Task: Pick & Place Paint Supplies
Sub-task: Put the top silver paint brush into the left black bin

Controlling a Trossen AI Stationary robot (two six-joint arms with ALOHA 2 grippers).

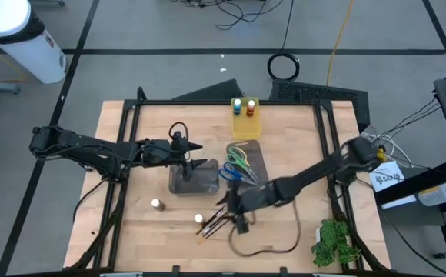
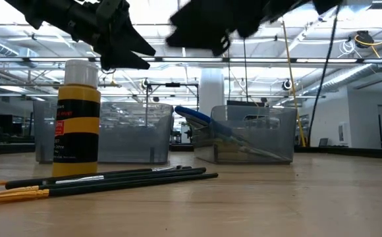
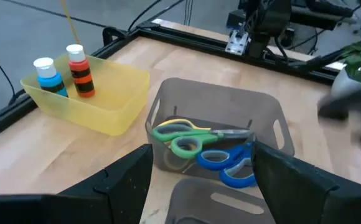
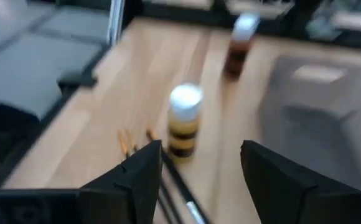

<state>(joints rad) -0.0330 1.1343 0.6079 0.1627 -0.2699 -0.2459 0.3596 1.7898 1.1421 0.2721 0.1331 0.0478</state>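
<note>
1. Left gripper [image 1: 194, 146] hangs over the near grey bin [image 1: 193, 178], at about nine o'clock from table centre; its fingers stand apart and hold nothing.
2. A brown pot [image 1: 156, 205] stands loose on the wood at seven o'clock, not yet binned.
3. A yellow pot [image 1: 199, 218] stands at six o'clock, just beside the brushes [image 1: 215, 221], which lie loose on the table; both are left to do, I'd judge.
4. Right gripper [image 1: 238, 201] hovers near the brushes and yellow pot, fingers spread, grasping nothing; likely lining up on that pot next.
5. The scissors [image 1: 238, 163], green, yellow and blue, lie in the far grey bin [image 1: 255, 151] near centre; that part looks done.
6. The blue pot [image 1: 237, 106] and orange pot [image 1: 251, 108] stand in the yellow bin [image 1: 246, 128] at twelve o'clock; done.
7. Roughly halfway, by my reckoning.
</note>
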